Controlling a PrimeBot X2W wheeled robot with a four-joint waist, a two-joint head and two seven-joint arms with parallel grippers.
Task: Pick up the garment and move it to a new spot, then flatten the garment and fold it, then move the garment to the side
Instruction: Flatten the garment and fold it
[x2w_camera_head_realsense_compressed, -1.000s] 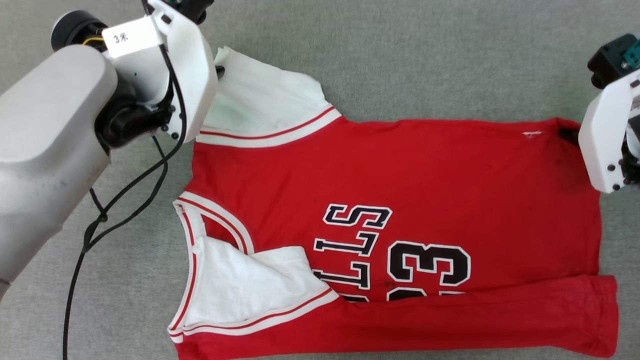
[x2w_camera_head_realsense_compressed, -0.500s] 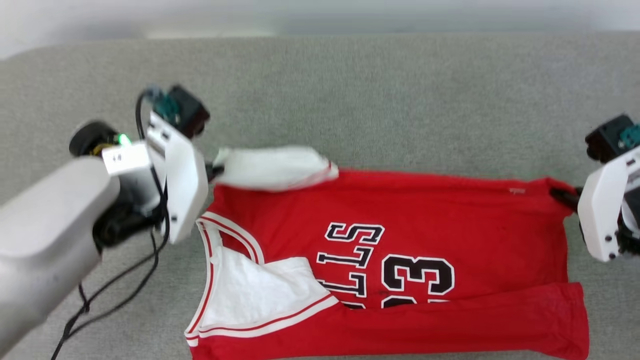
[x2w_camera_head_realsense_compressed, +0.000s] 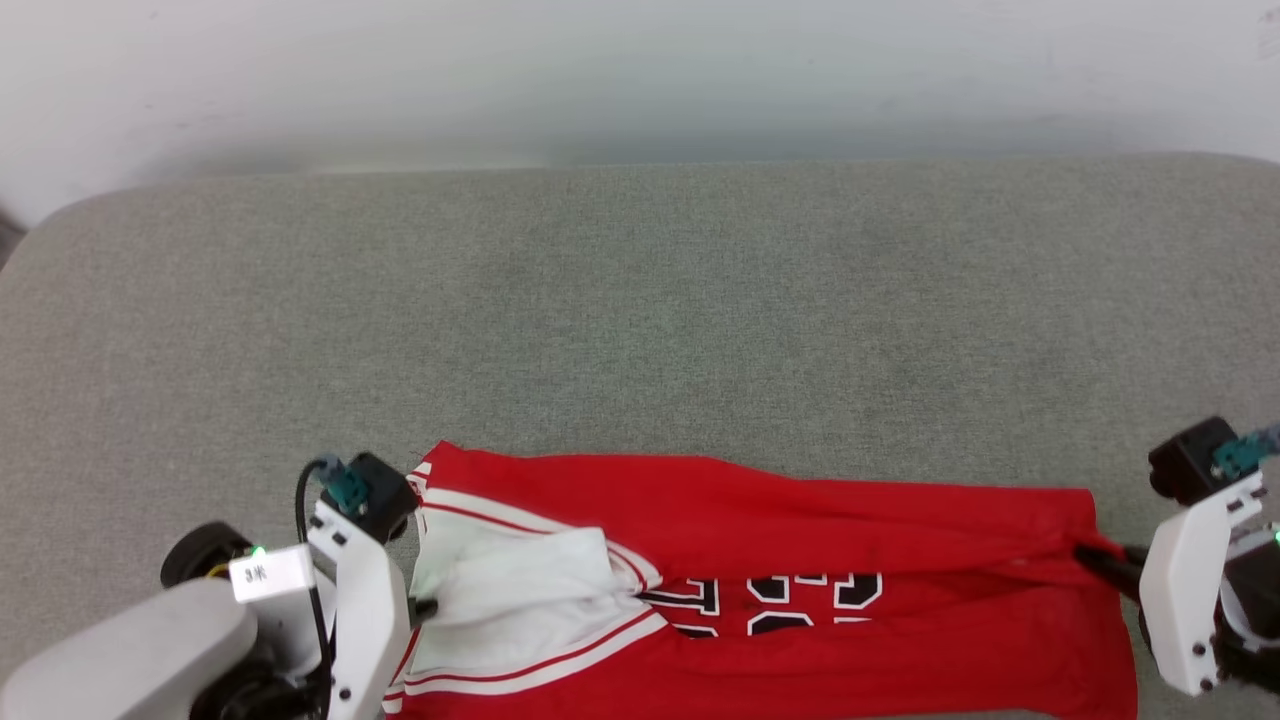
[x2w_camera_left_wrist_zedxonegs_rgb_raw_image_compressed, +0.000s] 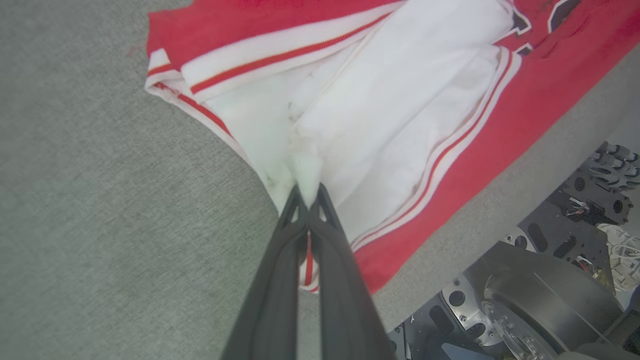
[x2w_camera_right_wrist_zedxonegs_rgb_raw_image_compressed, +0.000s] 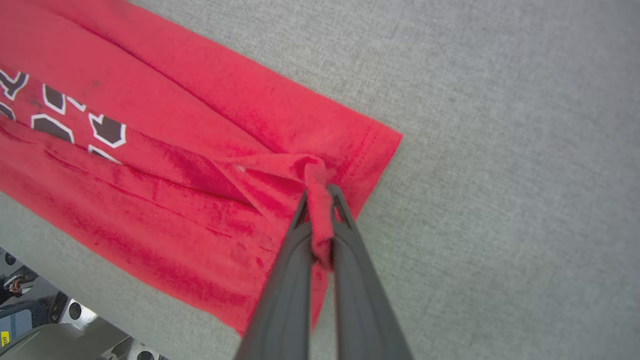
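The red jersey shirt with white sleeves lies along the bottom of the head view on the grey fabric cushion, its far edge doubled over the black lettering — mid-fold, I judge. The left gripper pinches white sleeve cloth at lower left, and the right gripper a twist of red hem at lower right — next both should lay that edge down level.

A broad grey padded surface covered in coarse woven fabric spans the head view from side to side, its far left corner rounded; the same speckled weave shows close up in both wrist views. Behind its far edge rises a pale wall, softly blurred. A dark sliver at the left margin is too small to identify.
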